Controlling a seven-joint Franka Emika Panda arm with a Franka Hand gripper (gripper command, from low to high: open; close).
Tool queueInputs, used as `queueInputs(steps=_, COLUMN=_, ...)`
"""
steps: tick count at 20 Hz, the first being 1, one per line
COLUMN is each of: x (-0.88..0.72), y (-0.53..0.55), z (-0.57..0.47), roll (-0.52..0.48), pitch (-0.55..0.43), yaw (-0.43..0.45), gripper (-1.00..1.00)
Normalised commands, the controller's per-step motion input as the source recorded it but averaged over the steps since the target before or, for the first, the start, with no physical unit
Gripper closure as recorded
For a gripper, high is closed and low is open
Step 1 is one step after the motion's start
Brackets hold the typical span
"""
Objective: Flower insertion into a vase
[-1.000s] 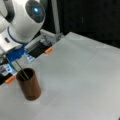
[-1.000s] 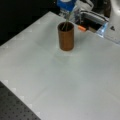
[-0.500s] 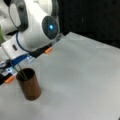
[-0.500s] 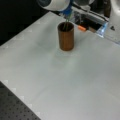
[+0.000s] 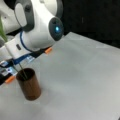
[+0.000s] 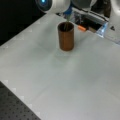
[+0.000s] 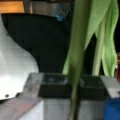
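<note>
Vase [image 5: 28,86] stands upright near a front view's lower left, a single dark-brown cylinder on the pale table [image 5: 82,82]; it also shows in a front view [image 6: 66,36], there toward the top centre. To its left in a front view [image 5: 10,79] lies an orange-tipped piece at the table's edge, with a second orange piece [image 5: 48,50] further back. A thin green stem [image 5: 21,69] slants down into the vase's round mouth, its lower end inside the rim. Over the vase leans the white arm [image 5: 37,32], a blue light glowing on its joint; the gripper itself shows in part above the vase in both front views. In the wrist view, green flower stems and leaves [image 7: 82,50] rise close before the lens, passing a dark block that may be part of the gripper; its fingers are clamped on the stem. Right of the vase the table lies wide and bare to its far edge, with black background beyond [image 5: 100,17]. A dark perforated board [image 6: 15,107] borders the table at a front view's lower left, and clutter of equipment [image 6: 92,20] sits at its top right.
</note>
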Motion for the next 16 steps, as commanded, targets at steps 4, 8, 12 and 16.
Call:
queueInputs(steps=4, x=0.23, y=-0.11, z=0.07, roll=-0.057, pitch=0.217, yaw=0.019, gripper=1.0)
queueInputs(steps=8, x=0.3, y=-0.12, z=0.0, roll=-0.033, pitch=0.187, yaw=0.011, gripper=1.0)
queueInputs(steps=12, x=0.37, y=-0.13, z=-0.08, roll=0.011, pitch=0.16, yaw=0.001, gripper=1.0)
queueInputs(steps=16, x=0.42, y=-0.12, z=-0.16, roll=0.052, pitch=0.148, yaw=-0.037, gripper=1.0)
